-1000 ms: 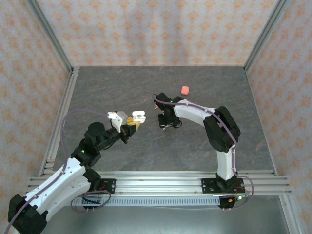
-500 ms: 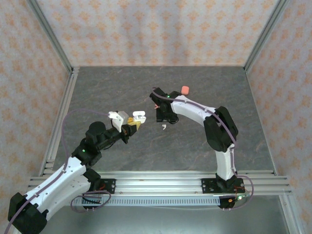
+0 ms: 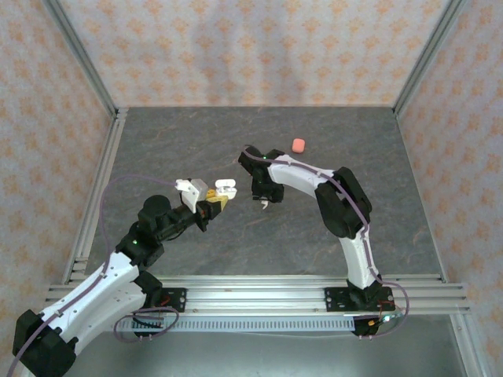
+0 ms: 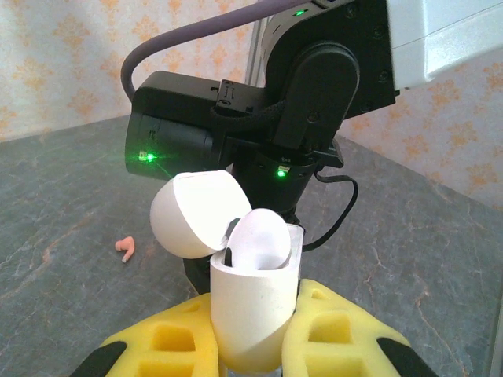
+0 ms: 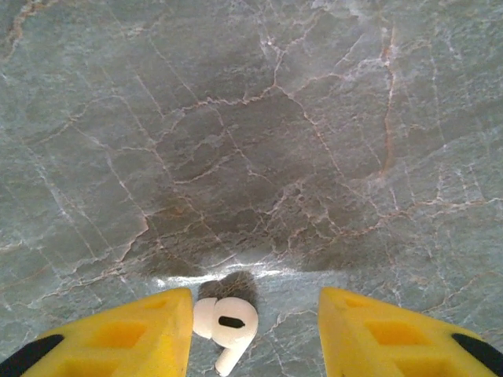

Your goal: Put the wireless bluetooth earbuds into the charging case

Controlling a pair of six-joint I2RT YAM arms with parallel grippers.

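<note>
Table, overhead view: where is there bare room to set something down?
Bare: the table's far-left corner, and the right side between the right arm and the wall. Crowded: the middle, where the left gripper holds the white case beside the right gripper over an earbud.

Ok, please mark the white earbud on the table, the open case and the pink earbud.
white earbud [image 5: 235,316], right wrist view, rounded head.
open case [image 4: 251,308], left wrist view, lower body.
pink earbud [image 4: 124,250], left wrist view, its middle.

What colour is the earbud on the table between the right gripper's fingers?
White, with a dark oval spot; the earbud shows best in the right wrist view.
</note>
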